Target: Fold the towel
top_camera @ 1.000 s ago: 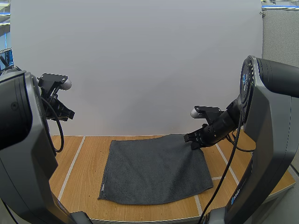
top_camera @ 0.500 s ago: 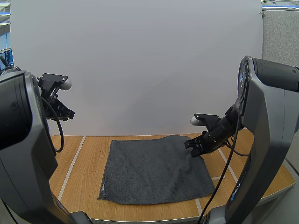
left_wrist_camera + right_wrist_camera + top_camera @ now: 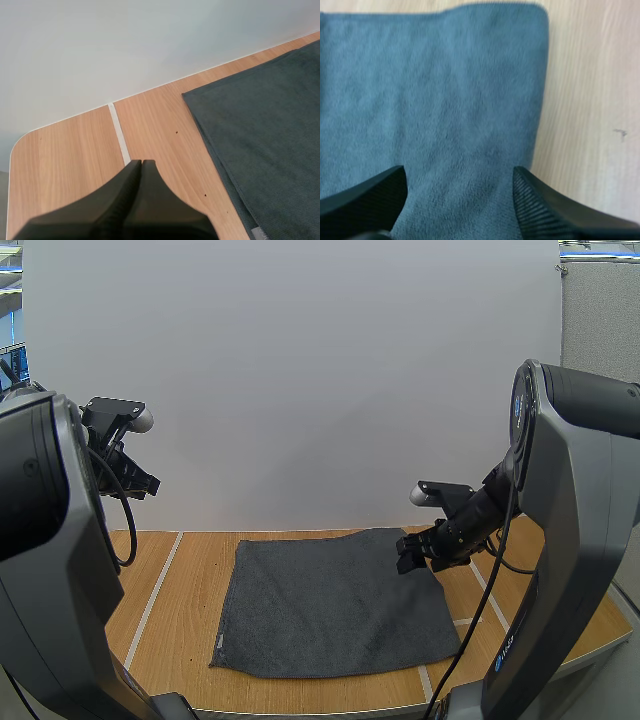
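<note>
right pincer (image 3: 459, 175) spread wide, low over the far right corner of the flat dark grey terry cloth towel (image 3: 330, 605), which lies mid light wooden desk (image 3: 170, 590). looks soft, light and limp, so pinch that corner hem. left pincer (image 3: 141, 172) pressed together, raised over the desk's left edge.

— What's the surface?
— A wooden table (image 3: 190, 570), light in grain, with a rounded corner by the wall.
— Any marks on it?
— White lines (image 3: 155, 590) run front to back across the wood. A few small dark specks (image 3: 176, 132) sit near one of them.
— And behind?
— A plain white wall (image 3: 300, 380) stands along the table's far edge.
</note>
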Available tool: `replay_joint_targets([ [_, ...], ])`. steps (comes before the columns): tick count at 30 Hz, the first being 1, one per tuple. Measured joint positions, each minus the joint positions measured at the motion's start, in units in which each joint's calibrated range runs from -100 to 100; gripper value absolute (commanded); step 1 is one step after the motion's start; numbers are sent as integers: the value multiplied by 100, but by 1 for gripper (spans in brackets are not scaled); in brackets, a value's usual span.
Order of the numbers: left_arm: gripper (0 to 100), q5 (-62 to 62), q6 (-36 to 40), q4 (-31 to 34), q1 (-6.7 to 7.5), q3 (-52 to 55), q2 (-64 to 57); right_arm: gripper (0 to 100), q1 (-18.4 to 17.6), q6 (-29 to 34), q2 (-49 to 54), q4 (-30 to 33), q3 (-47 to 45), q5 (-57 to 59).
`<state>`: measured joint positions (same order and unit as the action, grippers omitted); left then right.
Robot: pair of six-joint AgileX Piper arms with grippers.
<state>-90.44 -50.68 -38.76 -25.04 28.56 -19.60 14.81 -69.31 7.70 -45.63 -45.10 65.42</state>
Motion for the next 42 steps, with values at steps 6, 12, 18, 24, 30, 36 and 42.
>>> replay_joint_targets([
  [6,0,16,0,0,0,0,-106,100,3,11,148,-124,15,-503],
  [12,0,16,0,10,0,0,-224,100,3,11,61,-202,136,-648],
  [18,0,16,0,22,0,0,-802,100,3,21,-551,-326,737,-783],
  [24,0,112,0,37,212,0,-1281,100,3,11,-1360,-428,1566,-347],
  [30,0,1031,0,111,985,4,-1281,100,3,-88,-2134,-620,2420,424],
  [36,0,1348,0,88,1483,4,-1281,100,3,-352,-2533,-862,2840,666],
  [42,0,1474,0,88,1493,4,-1281,100,3,-541,-2937,-1056,3150,1028],
])
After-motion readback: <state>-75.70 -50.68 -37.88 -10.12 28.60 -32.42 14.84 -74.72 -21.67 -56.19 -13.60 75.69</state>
